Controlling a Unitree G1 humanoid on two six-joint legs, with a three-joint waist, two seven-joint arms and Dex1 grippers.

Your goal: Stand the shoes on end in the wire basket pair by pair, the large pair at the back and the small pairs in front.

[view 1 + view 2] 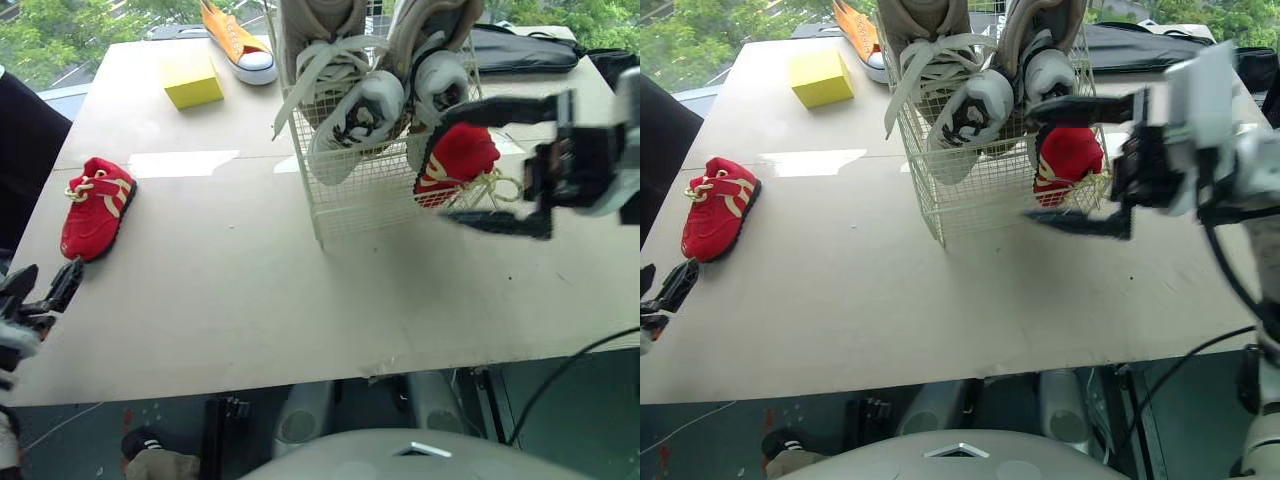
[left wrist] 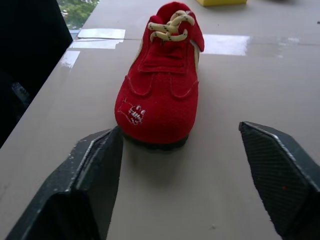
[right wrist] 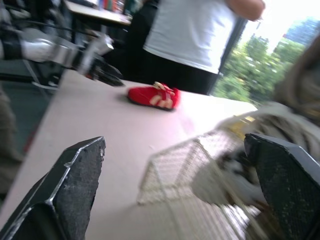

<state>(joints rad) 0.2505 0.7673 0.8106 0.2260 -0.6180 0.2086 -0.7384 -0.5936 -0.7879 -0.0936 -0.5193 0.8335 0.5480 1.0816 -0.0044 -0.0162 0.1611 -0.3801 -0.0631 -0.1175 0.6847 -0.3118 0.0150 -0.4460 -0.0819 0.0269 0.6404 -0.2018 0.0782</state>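
Red shoe (image 1: 465,155) at the basket (image 1: 370,200), near the wide-open right claw (image 1: 442,168); second red shoe (image 1: 97,207) on the tabletop (image 1: 250,290), before the open, empty left claw (image 2: 181,131). Two grey shoes (image 1: 365,110) inside.

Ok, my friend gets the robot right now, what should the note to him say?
Left gripper: open, empty, aimed at the red shoe lying on the table.
Right gripper: open, empty, near the other red shoe at the wire basket's right front corner. I cannot tell if it rests inside.
Done: the large grey pair stands on end at the back.
Left: probably settle that shoe, add its mate, then fetch the orange shoe at the far edge.
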